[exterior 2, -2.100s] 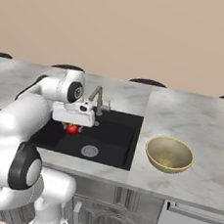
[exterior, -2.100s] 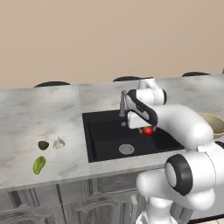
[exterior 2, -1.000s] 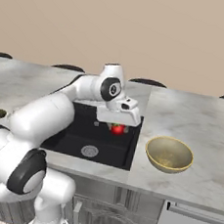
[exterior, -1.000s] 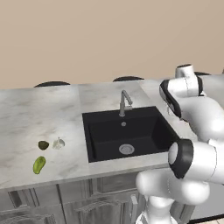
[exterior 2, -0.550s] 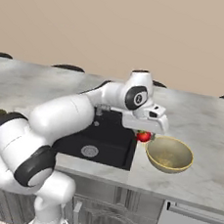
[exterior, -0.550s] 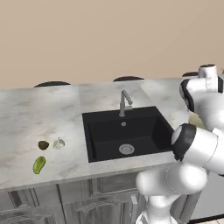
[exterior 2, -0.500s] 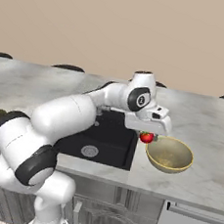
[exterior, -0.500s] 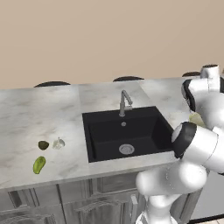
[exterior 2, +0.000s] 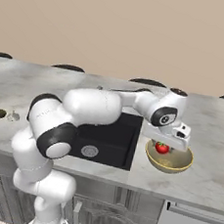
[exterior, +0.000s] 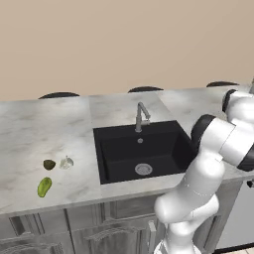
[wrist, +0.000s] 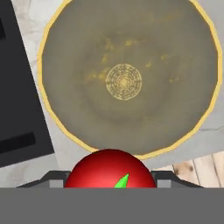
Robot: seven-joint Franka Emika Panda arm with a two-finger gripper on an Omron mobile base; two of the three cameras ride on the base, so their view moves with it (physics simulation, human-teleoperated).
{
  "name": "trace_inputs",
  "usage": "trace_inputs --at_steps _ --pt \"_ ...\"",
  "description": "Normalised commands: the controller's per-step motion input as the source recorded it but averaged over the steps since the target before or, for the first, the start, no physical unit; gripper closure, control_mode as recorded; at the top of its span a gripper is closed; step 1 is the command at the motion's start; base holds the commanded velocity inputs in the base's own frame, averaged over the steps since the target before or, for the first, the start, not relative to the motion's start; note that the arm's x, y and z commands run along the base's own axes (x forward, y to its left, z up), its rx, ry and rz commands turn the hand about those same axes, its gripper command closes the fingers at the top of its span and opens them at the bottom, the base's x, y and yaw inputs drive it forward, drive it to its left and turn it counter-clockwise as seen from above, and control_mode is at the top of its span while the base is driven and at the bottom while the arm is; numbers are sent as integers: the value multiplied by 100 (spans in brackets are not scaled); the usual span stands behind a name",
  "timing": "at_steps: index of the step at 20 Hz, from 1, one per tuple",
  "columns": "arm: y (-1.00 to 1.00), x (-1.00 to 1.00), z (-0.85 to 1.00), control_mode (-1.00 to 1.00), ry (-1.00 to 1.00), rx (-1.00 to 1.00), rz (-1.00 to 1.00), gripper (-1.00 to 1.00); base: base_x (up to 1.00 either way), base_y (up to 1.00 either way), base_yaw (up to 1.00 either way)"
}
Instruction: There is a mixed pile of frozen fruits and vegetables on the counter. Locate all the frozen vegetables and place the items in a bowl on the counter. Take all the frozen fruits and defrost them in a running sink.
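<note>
I am seeing my hand (exterior 2: pixel 163 147) clamping the small glossy red round tomato (wrist: pixel 110 169) between its fingers; in the hand view the fruit is sitting at the bottom edge with its green top showing. The right base view is showing the hand hanging directly over the wide round tan-beige bowl (exterior 2: pixel 180 163), the tomato (exterior 2: pixel 162 148) riding above the paler inside and not touching it. The hand view is looking straight down into that bowl (wrist: pixel 57 118), with a corner of the black rectangular sink (wrist: pixel 19 109) at its left.

The arm is reaching from the base across the front of the sink (exterior 2: pixel 112 133) to the right, forearm roughly level, wrist turned downward. In the left base view the arm's white links are crossing the right edge of the frame.

The left base view is giving me the rest of the pile on the light grey marbled bench (exterior: pixel 54 129), well apart from the bowl, left of the sink: the whitish garlic-like bulb (exterior: pixel 66 162) just beside the dark olive-brown lump (exterior: pixel 49 164), and the yellow-green oblong fruit (exterior: pixel 44 186) nearer the front edge. The grey metal angular faucet (exterior: pixel 141 116) is standing behind the basin.
</note>
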Motion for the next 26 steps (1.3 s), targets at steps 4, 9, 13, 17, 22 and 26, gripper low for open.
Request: trace_inputs --at_steps 4,9,13,17,22,26 --pt "-24 27 0 -100 8 -2 5 100 0 0 0" --pt "-11 48 -6 -100 14 -2 2 100 0 0 0" --pt "-2 -9 -41 -100 4 2 0 100 0 0 0" --pt "0 -24 -39 -100 0 3 -1 100 0 0 0" --pt "24 -8 -33 -100 -2 -2 0 100 0 0 0" --pt "38 -6 -24 -100 0 -7 0 100 0 0 0"
